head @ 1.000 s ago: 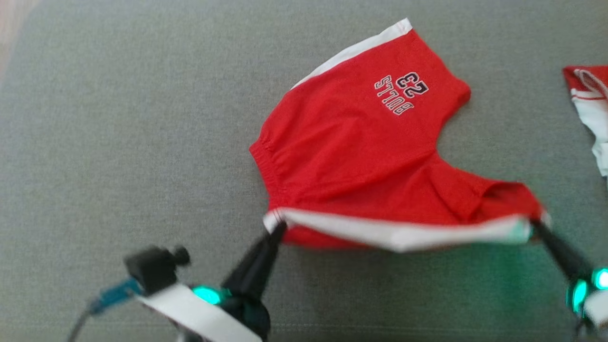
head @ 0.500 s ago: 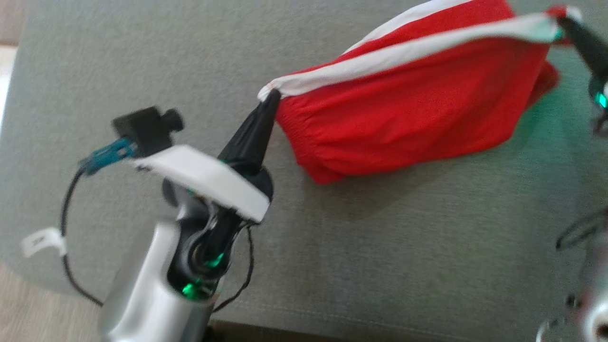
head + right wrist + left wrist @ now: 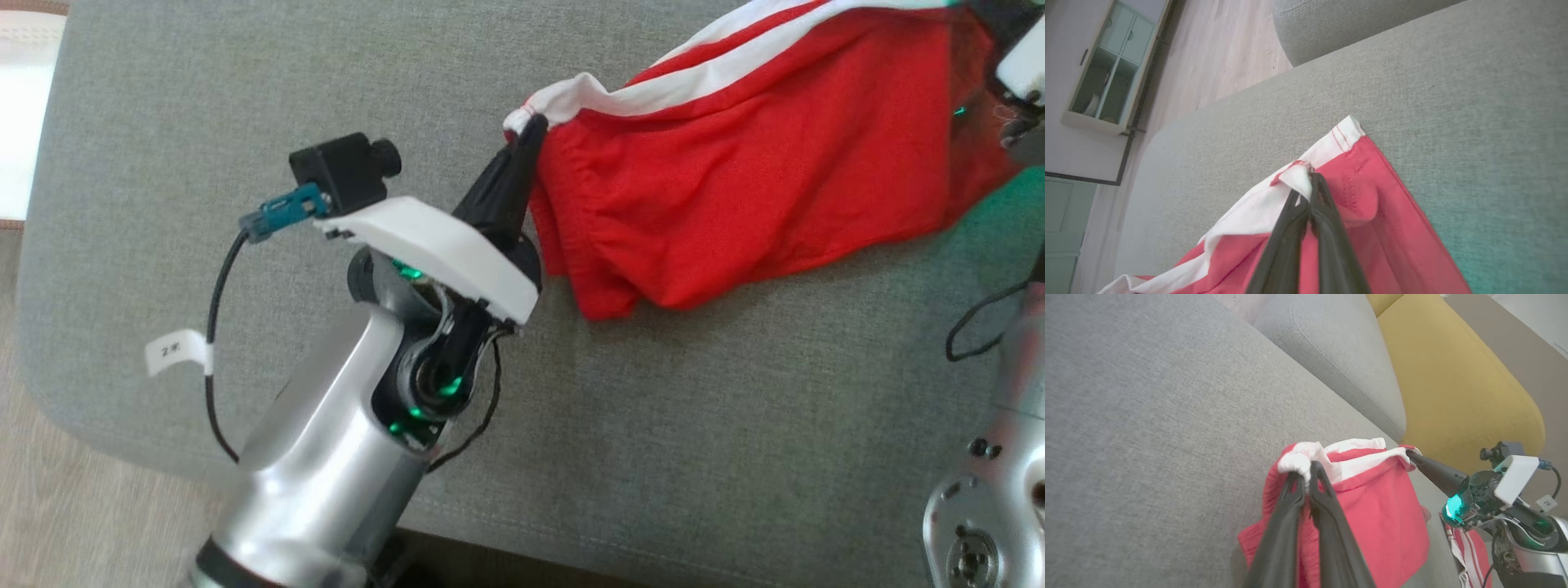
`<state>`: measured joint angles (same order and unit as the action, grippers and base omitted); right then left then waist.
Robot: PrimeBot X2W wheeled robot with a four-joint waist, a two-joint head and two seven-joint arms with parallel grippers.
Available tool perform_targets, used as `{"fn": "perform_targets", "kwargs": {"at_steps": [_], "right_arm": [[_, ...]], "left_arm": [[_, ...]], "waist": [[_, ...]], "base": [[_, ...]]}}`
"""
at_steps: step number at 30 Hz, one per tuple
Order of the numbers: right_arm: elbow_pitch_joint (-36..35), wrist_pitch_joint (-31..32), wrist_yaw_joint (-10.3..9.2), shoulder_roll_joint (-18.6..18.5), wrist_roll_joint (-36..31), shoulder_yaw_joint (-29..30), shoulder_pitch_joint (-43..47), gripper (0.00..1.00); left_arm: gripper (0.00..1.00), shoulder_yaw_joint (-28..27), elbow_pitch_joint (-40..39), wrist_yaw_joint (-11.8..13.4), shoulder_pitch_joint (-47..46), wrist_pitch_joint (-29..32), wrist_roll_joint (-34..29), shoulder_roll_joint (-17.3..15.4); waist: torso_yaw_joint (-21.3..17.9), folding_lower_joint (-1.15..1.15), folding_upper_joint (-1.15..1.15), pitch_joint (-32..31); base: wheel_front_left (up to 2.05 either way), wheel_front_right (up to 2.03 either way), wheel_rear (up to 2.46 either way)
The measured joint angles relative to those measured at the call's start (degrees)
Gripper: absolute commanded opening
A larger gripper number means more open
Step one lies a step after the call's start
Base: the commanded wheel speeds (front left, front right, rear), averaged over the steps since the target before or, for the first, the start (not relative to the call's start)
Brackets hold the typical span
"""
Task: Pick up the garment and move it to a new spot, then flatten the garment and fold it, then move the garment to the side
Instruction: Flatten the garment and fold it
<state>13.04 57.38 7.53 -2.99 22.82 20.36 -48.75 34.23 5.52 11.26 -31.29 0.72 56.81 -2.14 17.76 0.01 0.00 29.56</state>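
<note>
We are laying the red shorts down on the grey sofa seat, one gripper at each end of the white band. Our left gripper is clamping its two dark fingers hard on a bunched white corner. Our right gripper is pinching the far corner the same way, fingers pressed together on the cloth beside the red stitching. The band is stretching between the two tips, rising toward the right in the head view, while the red cloth is falling away from it in loose folds. Whether its lowest fold is touching the seat we cannot tell. In the left wrist view, another red and white piece of clothing is lying just below the right arm, and a yellow cushion is sitting beyond the grey one.
</note>
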Motion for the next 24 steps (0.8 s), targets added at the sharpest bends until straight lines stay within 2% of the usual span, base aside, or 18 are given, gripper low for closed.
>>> {"fn": "perform_targets", "kwargs": {"at_steps": [6, 7, 8, 9, 10, 14, 16, 20, 22, 24], "right_arm": [[1.92, -2.75, 0.01, -1.38, -3.48, -1.23, 0.03, 0.00], [2.19, -3.78, 0.01, -1.38, -3.52, -1.14, 0.03, 0.17], [2.27, -4.98, 0.01, -1.38, -3.34, -1.16, 0.03, 0.63], [2.36, -6.04, 0.01, -1.37, -3.08, -1.15, -0.02, 1.00], [2.59, -6.50, 0.00, -1.37, -3.07, -1.10, -0.06, 1.00], [2.11, -7.04, 0.00, -1.62, -2.47, -1.89, 0.08, 1.00], [0.33, -7.02, 0.00, -3.46, -2.15, -5.37, 0.29, 1.00], [-4.35, -8.15, 0.01, -11.10, -2.74, -14.16, 2.27, 1.00], [-4.64, -8.22, 0.00, -13.38, -2.74, -16.40, 3.89, 1.00], [-4.60, -8.22, 0.00, -14.26, -2.74, -18.56, 5.63, 1.00]], "left_arm": [[0.00, 1.46, 4.24, 1.46, -2.17, -3.25, 0.69, 0.10], [0.02, 1.76, 4.77, 1.88, -2.18, -3.89, 0.82, 0.12], [0.24, 2.01, 5.41, 2.11, -2.19, -4.44, 0.74, 0.14], [0.56, 2.12, 5.79, 2.32, -2.16, -4.92, 0.77, 0.13], [1.00, 2.21, 5.81, 2.30, -2.12, -5.08, 0.96, 0.11], [1.00, 2.59, 5.69, 2.93, -1.79, -6.49, 0.53, -0.08], [1.00, 2.72, 4.66, 3.75, -1.12, -7.57, -0.67, -0.90], [1.00, 4.92, -0.21, 8.43, 2.38, -11.55, -8.89, -5.99], [1.00, 5.57, -2.70, 11.98, 4.67, -13.57, -14.13, -8.15], [1.00, 5.94, -5.48, 14.51, 7.00, -14.55, -18.44, -8.84]], "waist": [[-0.06, 0.00, 0.00, -0.03], [-0.06, 0.00, 0.00, -0.07], [-0.06, -0.01, 0.00, -0.12], [-0.12, -0.01, 0.00, -0.12], [-0.24, -0.01, 0.00, -0.11], [-1.03, -0.01, 0.00, -0.20], [-1.66, 0.00, 0.00, -0.21], [-3.27, -0.01, 0.00, -0.36], [-3.83, 0.00, 0.00, -0.59], [-4.10, -0.01, 0.00, -0.89]], "base": [[0.00, 0.00, 0.00], [0.00, 0.00, 0.00], [0.00, 0.00, 0.00], [0.00, 0.00, 0.00], [0.00, 0.00, 0.00], [0.00, 0.00, 0.00], [0.00, 0.00, 0.00], [0.00, 0.00, 0.00], [0.00, 0.00, 0.00], [0.00, 0.00, 0.00]]}}
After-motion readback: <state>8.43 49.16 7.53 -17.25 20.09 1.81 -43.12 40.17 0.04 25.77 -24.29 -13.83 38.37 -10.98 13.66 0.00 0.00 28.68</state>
